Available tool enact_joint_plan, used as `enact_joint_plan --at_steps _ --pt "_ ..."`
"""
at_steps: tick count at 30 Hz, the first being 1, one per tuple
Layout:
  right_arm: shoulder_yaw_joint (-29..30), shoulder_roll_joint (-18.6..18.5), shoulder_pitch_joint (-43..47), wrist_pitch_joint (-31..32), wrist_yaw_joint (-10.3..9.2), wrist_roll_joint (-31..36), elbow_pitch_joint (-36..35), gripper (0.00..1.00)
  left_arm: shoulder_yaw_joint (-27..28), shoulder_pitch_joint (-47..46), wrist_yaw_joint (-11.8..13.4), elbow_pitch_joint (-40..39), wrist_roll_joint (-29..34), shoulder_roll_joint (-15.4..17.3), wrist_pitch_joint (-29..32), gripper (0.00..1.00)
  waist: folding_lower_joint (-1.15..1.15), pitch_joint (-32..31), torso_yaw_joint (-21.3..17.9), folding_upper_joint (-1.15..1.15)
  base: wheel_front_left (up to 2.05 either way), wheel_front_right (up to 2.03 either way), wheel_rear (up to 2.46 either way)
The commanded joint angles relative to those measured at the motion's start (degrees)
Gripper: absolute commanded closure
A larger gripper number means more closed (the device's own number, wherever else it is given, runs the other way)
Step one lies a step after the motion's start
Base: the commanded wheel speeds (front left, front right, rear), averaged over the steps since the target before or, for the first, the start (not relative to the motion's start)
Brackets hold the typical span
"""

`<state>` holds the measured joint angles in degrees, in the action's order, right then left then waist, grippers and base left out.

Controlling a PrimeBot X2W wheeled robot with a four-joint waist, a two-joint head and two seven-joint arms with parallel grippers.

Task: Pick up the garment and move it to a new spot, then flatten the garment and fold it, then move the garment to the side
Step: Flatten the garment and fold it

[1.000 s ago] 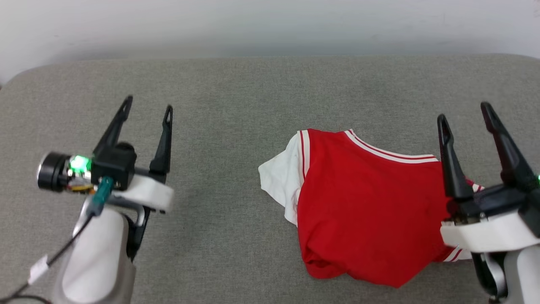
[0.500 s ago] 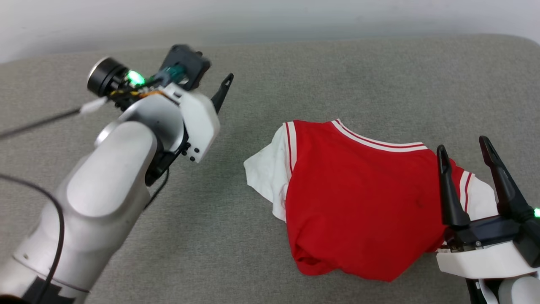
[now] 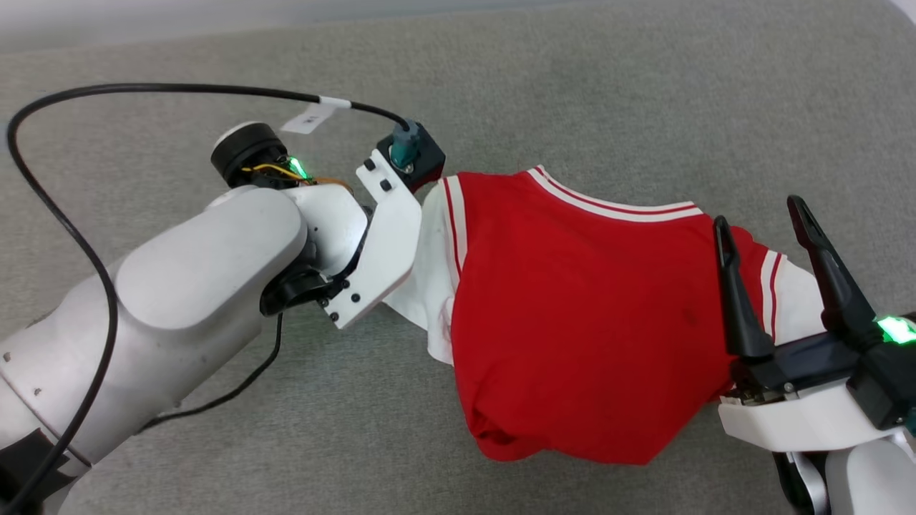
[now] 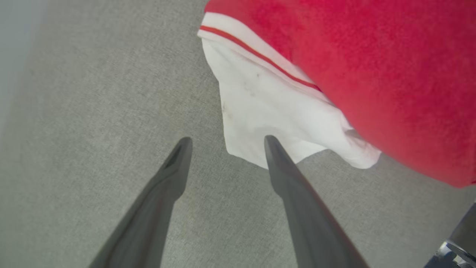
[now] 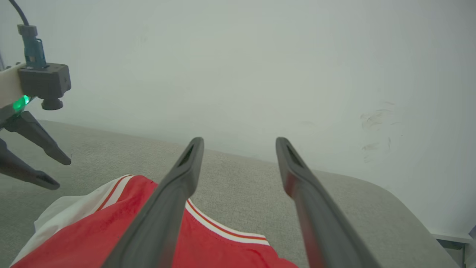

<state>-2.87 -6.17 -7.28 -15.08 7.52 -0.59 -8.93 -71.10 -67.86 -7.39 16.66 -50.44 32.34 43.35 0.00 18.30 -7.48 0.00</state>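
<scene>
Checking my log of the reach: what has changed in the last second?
The left end effector swung from the near left across toward the red jersey T-shirt's white sleeve, jaws open, nothing gripped. The head camera shifted too. The right end effector stayed open beside the shirt, which lies as before.

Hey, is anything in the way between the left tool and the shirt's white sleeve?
Nothing visible. In the left wrist view the open left tool points straight at the white sleeve of the shirt, with just bare grey mat between them.
</scene>
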Motion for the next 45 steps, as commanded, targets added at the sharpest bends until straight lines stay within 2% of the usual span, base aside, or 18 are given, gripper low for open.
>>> enact_joint_plan --at_steps 1,5,9,13,14,15,20,24,34,37,39,43,44,45 --pt "-0.4 0.2 -1.2 -0.1 -0.06 0.2 0.2 0.0 -1.0 -0.9 0.0 -0.4 -0.9 0.2 1.5 0.0 0.0 1.5 -1.1 0.0 0.0 0.0 0.0" --pt "-1.0 0.5 -2.3 -0.1 -0.06 0.6 0.7 0.0 -2.2 0.0 0.0 -1.0 -1.8 -0.4 4.2 0.0 0.0 3.1 -1.8 0.0 0.0 0.0 0.0" --pt "-1.7 0.6 -3.4 -0.1 -0.06 0.8 1.2 0.0 -2.3 4.2 0.0 -2.6 1.8 -0.5 9.3 0.0 0.0 4.1 -2.5 0.0 0.0 0.0 0.0" --pt "-2.0 0.7 -4.0 -0.1 -0.06 1.2 1.7 0.0 -2.9 8.0 -0.1 -4.1 5.0 0.9 13.0 0.0 0.0 4.3 -2.6 0.0 0.0 0.0 0.0" --pt "-2.0 0.7 -4.2 -0.1 -0.06 1.2 1.7 0.0 -3.0 8.4 -0.1 -4.3 5.3 1.1 13.3 0.56 0.0 4.2 -2.5 0.0 0.0 0.0 0.0" --pt "-2.1 0.7 -4.3 -0.1 -0.06 1.3 1.9 0.0 -3.0 8.4 -0.1 -4.3 5.5 1.2 12.7 1.0 0.0 4.0 -2.3 0.0 0.0 0.0 0.0" --pt "-1.9 0.2 -3.4 -0.1 -0.06 1.5 2.3 0.0 -2.4 4.8 0.0 -4.6 4.2 1.0 8.0 1.0 0.0 2.1 -0.4 0.0 0.0 0.0 0.0" --pt "-1.4 0.0 -2.1 -0.1 -0.06 1.4 2.5 0.0 -2.3 2.9 0.0 -5.2 1.8 2.8 4.9 1.0 0.0 0.0 1.5 0.0 0.0 0.0 0.0" --pt "-0.9 -0.6 0.7 -0.1 -0.06 1.0 2.3 0.0 -2.3 6.5 0.0 -1.9 -4.2 16.1 2.8 1.0 0.0 -4.0 4.5 0.0 0.0 0.0 0.0" --pt "-0.8 -0.8 1.1 -0.1 -0.06 1.0 2.1 0.0 -2.3 8.8 0.0 1.7 -6.4 18.5 1.8 1.0 0.0 -4.3 4.9 0.0 0.0 0.0 0.0" --pt "-1.0 -0.8 1.3 -0.1 -0.06 1.0 2.2 0.0 -2.3 10.3 0.0 4.3 -7.3 19.1 0.6 1.0 0.0 -4.3 5.1 0.0 0.0 0.0 0.0" --pt "-1.5 -1.0 1.4 -0.1 -0.06 1.1 2.4 0.0 -2.1 12.5 0.0 8.1 -9.1 18.0 -1.7 1.0 0.0 -4.4 5.2 0.0 0.0 0.0 0.0" --pt "-1.5 -1.1 1.4 -0.1 -0.06 1.1 2.5 0.0 -1.9 12.6 0.0 8.8 -8.9 17.6 -2.8 0.8 0.0 -4.5 5.3 0.0 0.0 0.0 0.0" --pt "-1.5 -1.1 1.5 -0.1 -0.06 1.1 2.6 0.0 -1.8 12.7 0.0 9.5 -8.6 17.2 -3.8 0.0 0.0 -4.6 5.3 0.0 0.0 0.0 0.0"
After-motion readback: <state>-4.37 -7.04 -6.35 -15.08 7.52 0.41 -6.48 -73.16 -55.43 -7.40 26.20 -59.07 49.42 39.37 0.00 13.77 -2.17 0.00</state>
